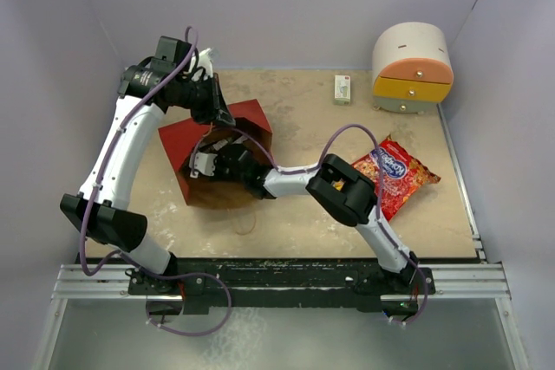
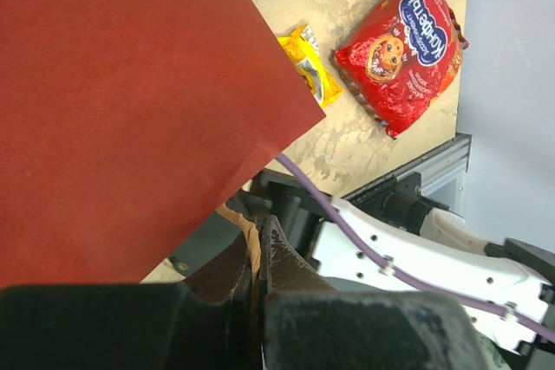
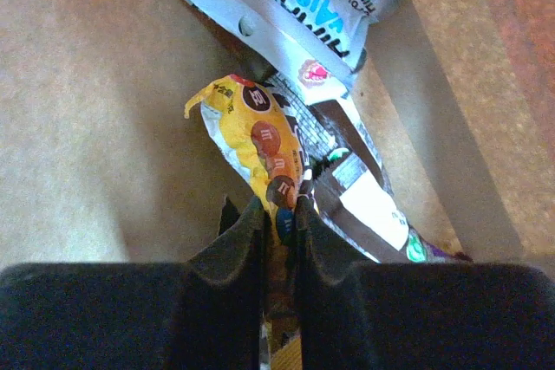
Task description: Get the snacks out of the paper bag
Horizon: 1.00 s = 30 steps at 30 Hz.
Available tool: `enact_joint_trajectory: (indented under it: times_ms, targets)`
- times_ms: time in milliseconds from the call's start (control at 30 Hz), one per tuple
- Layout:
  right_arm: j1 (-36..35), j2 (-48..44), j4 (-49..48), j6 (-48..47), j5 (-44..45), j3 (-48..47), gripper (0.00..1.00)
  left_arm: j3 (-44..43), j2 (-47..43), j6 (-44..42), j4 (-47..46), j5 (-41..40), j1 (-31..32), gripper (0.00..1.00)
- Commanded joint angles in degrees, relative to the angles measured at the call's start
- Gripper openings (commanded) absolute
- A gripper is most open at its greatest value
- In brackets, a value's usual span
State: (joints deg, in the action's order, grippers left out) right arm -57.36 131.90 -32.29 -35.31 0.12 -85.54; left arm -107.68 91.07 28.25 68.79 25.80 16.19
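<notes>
Right jaws, mine: pinching the tail of the yellow pack (image 3: 251, 140) inside the bag (image 1: 251, 119), my left jaws clamped on its handle; hazard: so thin a hold may slip, or drag the dark bar (image 3: 338, 166) touching it.

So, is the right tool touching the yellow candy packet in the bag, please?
Touching: the right wrist view shows the right tool pinching the yellow candy packet by its end.
</notes>
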Motion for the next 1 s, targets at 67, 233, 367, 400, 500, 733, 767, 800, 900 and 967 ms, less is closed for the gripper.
enact_joint_trajectory:
  times_ms: [67, 233, 367, 400, 500, 733, 767, 800, 900, 967]
  targets:
    - [-0.18, -11.72, 1.69, 3.89, 1.34, 4.79, 0.00, -2.31, -0.30, -1.62, -0.93, -1.67, 0.07, 0.00]
    - [-0.26, -18.33, 5.24, 10.73, -2.46, 8.75, 0.00, -2.30, -0.59, -1.86, -1.47, -2.08, 0.04, 0.00]
    - [-0.51, -25.66, 3.66, 19.48, -7.57, 16.05, 0.00, -2.70, -0.64, -2.06, -1.42, -2.29, 0.07, 0.00]
    - [-0.55, -27.31, 3.78, 21.75, -9.09, 17.59, 0.00, -2.46, -0.78, -2.07, -1.54, -2.33, 0.01, 0.00]
    - [-0.60, -32.83, 6.46, 29.44, -12.29, 21.16, 0.00, -0.98, -1.48, -2.10, -2.53, -2.67, 0.01, 0.00]
    - [-0.64, -49.09, 11.91, 41.19, -9.80, 32.71, 0.00, 2.03, -3.32, -2.90, -4.16, -5.76, 0.00, 0.00]
    - [-0.63, -51.69, 13.84, 42.89, -7.25, 33.82, 0.00, 2.33, -3.63, -3.12, -4.22, -6.40, 0.03, 0.00]
    - [-0.62, -54.00, 17.18, 45.01, -4.71, 34.72, 0.00, 2.75, -3.93, -3.19, -4.31, -7.05, 0.03, 0.00]
    - [-0.56, -59.44, 25.96, 55.38, 4.44, 36.24, 0.00, 4.08, -4.37, -3.50, -4.89, -8.23, 0.02, 0.00]
    - [-0.56, -61.88, 30.37, 60.82, 11.41, 37.65, 0.00, 4.19, -4.13, -3.47, -4.98, -8.04, 0.01, 0.00]
